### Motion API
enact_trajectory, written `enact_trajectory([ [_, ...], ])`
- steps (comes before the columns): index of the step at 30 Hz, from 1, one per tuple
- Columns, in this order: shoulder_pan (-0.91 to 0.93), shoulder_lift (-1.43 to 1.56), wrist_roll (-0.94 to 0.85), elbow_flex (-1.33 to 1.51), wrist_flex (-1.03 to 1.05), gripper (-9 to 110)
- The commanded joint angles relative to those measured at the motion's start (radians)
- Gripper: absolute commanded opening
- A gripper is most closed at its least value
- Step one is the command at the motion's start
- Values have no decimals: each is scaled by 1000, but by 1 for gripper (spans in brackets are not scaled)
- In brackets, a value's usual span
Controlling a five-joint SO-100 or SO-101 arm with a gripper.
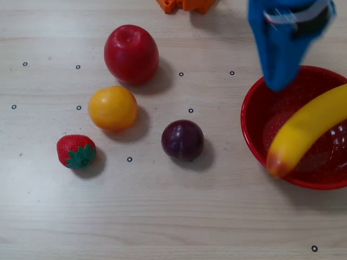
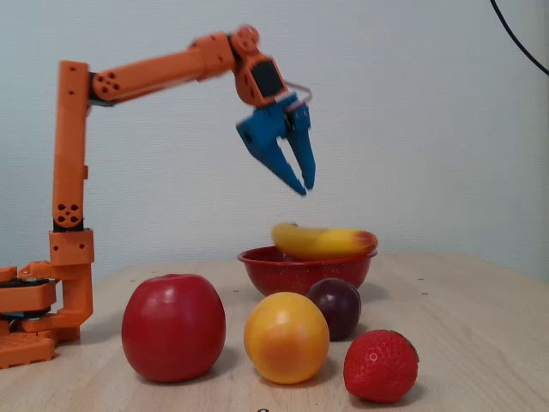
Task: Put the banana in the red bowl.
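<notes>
The yellow banana [image 1: 306,127] lies in the red bowl [image 1: 259,116] at the right edge of the overhead view. Its orange-brown end rests on the bowl's near rim. In the fixed view the banana [image 2: 322,242] sticks up above the bowl [image 2: 300,273]. My blue gripper [image 2: 305,187] hangs well above the bowl, pointing down, with its fingertips slightly apart and nothing in it. In the overhead view the gripper [image 1: 279,84] hovers over the bowl's far-left rim.
A red apple [image 1: 131,54], an orange fruit [image 1: 113,108], a dark plum [image 1: 182,140] and a strawberry [image 1: 76,151] stand on the wooden table left of the bowl. The orange arm base [image 2: 34,318] is at the far left of the fixed view.
</notes>
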Motion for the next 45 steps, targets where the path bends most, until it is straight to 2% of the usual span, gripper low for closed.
enact_trajectory([
  [1, -46, 135, -37, 6, 20, 0],
  [7, -158, 376, -89, 322, -109, 0],
  [14, -276, 696, -58, 769, -342, 0],
  [26, -367, 1246, -21, 1448, -574, 0],
  [37, -374, 1566, -57, 1861, -762, 0],
  [45, -345, 1690, -109, 2042, -834, 0],
])
